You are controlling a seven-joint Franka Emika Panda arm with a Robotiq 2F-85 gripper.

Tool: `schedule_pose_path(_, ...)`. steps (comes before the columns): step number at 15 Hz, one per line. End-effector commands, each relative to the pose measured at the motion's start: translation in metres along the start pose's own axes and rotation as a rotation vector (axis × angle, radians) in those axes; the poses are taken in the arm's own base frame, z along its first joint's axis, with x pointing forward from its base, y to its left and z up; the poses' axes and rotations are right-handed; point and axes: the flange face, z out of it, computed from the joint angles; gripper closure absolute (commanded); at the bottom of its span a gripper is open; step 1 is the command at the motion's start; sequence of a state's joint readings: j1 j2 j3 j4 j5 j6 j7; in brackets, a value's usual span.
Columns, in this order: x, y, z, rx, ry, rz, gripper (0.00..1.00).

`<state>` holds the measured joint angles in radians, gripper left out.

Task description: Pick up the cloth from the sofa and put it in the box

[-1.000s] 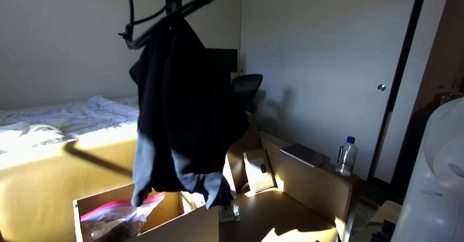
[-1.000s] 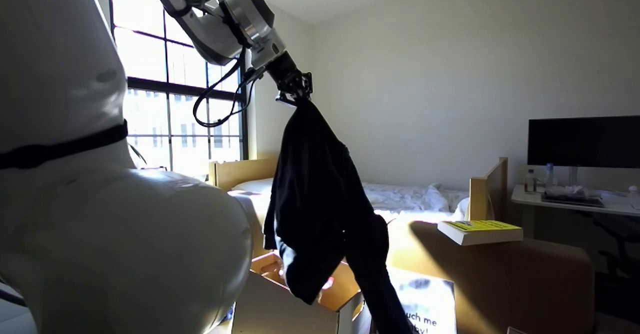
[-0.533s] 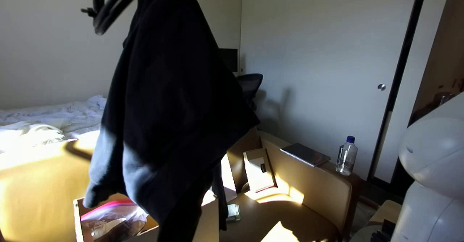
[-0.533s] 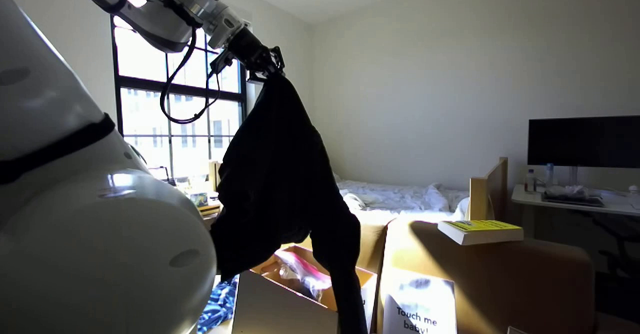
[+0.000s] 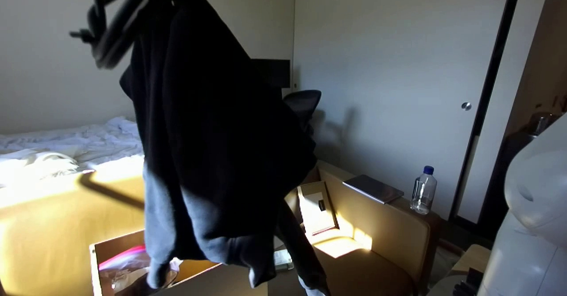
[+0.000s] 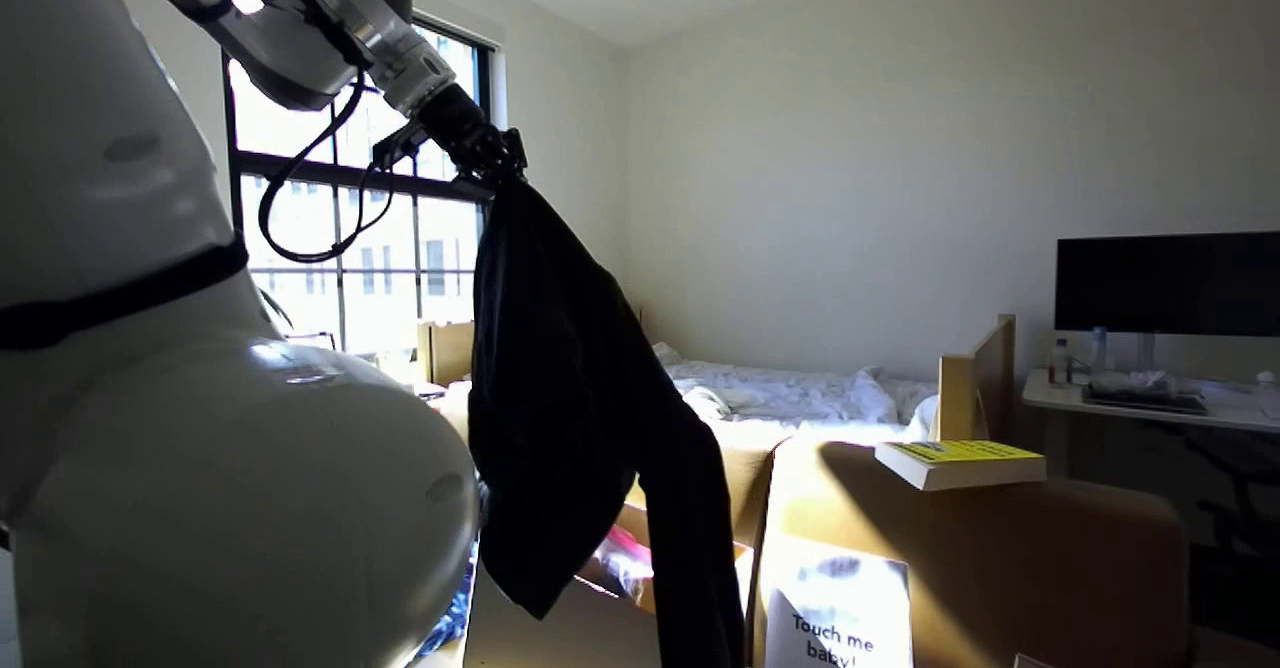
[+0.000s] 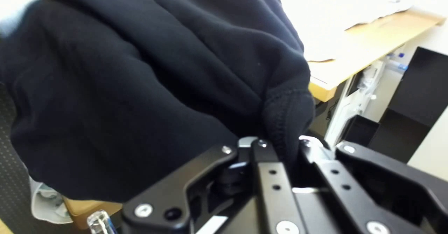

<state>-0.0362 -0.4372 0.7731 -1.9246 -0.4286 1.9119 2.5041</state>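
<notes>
Black cloth [image 5: 221,132] aloft, box [image 5: 221,282] below at six o'clock.
The gripper [image 7: 285,143] pinches the cloth's top between its fingers; in an exterior view the long axis slants from eleven to five, a narrow tail [image 5: 302,256] hanging outside the box. Above it or in front, I can't tell; I'd guess the tail needs drawing toward nine.

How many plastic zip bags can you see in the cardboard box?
1: a clear, pink-topped zip bag inside the cardboard box, seen in both exterior views. The black garment hangs in front, so more could be hidden.
</notes>
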Motion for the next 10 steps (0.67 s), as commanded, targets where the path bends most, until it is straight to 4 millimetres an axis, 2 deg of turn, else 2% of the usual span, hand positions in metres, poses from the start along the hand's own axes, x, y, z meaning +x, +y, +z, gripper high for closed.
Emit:
schedule_pose_path(1, 0.016, -0.035, -0.088, 0.186, -0.066, -0.006, 0.98)
schedule_pose_path(4, 0.034, -0.060, -0.155, 0.299, -0.162, 0.064, 0.98)
schedule_pose_path(7, 0.062, -0.087, -0.216, 0.393, -0.227, 0.178, 0.98)
schedule_pose_path(10, 0.098, -0.114, -0.262, 0.443, -0.263, 0.320, 0.98)
